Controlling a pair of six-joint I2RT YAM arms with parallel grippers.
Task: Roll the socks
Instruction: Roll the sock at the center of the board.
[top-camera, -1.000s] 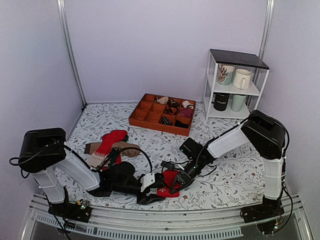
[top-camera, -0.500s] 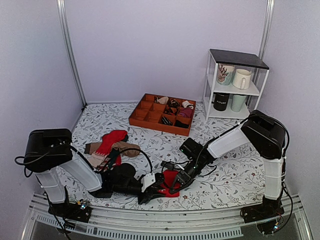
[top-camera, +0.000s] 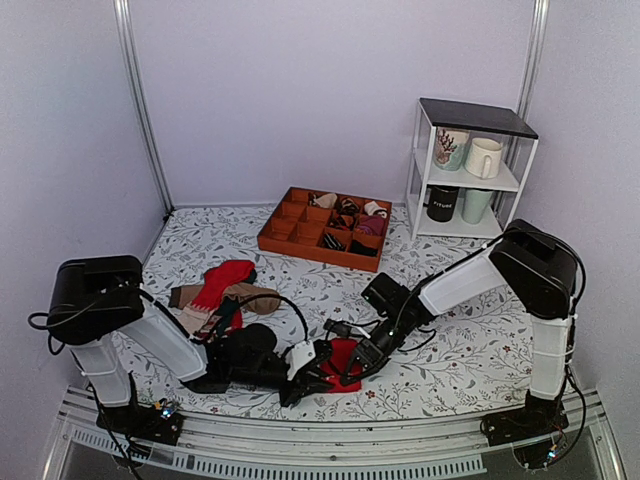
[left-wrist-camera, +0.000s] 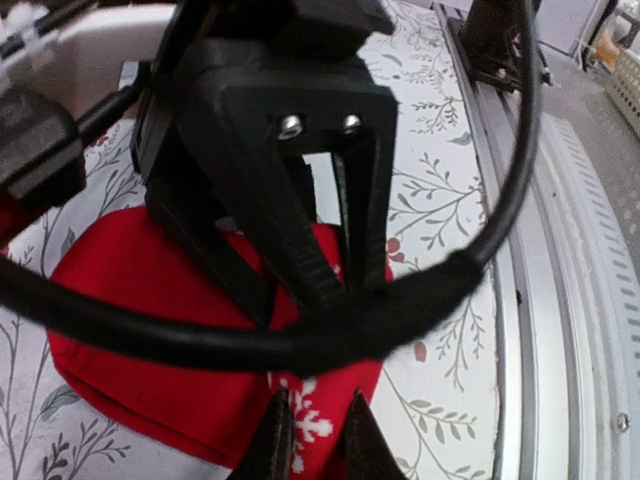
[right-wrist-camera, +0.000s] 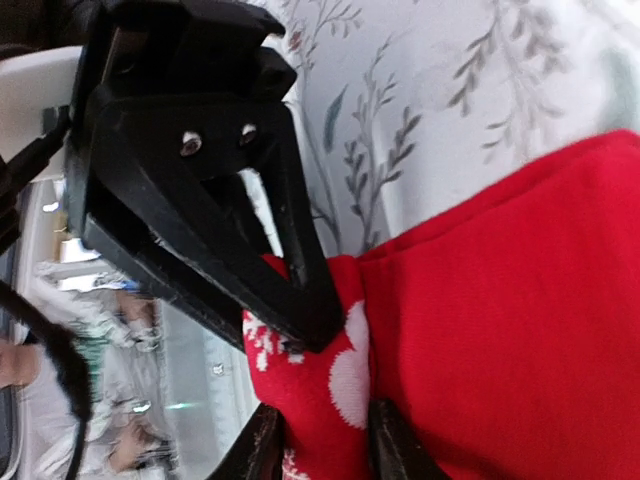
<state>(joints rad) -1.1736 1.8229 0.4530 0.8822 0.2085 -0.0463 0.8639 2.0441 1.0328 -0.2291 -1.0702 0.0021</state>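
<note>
The bright red socks (top-camera: 342, 358) lie as a folded bundle on the floral table near its front edge. In the left wrist view the socks (left-wrist-camera: 170, 300) are red with a white snowflake mark. My left gripper (top-camera: 316, 370) reaches them from the left and my right gripper (top-camera: 352, 362) from the right, tip to tip. In the left wrist view my gripper (left-wrist-camera: 314, 448) is shut on the sock's edge. In the right wrist view my gripper (right-wrist-camera: 325, 445) is opening around a fold of the socks (right-wrist-camera: 520, 300). The left fingers (right-wrist-camera: 290, 290) pinch the same fold. A black cable (left-wrist-camera: 300, 340) crosses the left wrist view.
A mixed heap of red, brown and beige socks (top-camera: 222, 292) lies at the left. An orange compartment tray (top-camera: 281, 229) holding rolled bundles stands at the back centre. A white shelf (top-camera: 424, 160) with mugs stands at the back right. A metal rail (top-camera: 420, 436) runs along the front edge.
My left gripper has closed on the red socks beside the right gripper. The right arm has barely moved.
</note>
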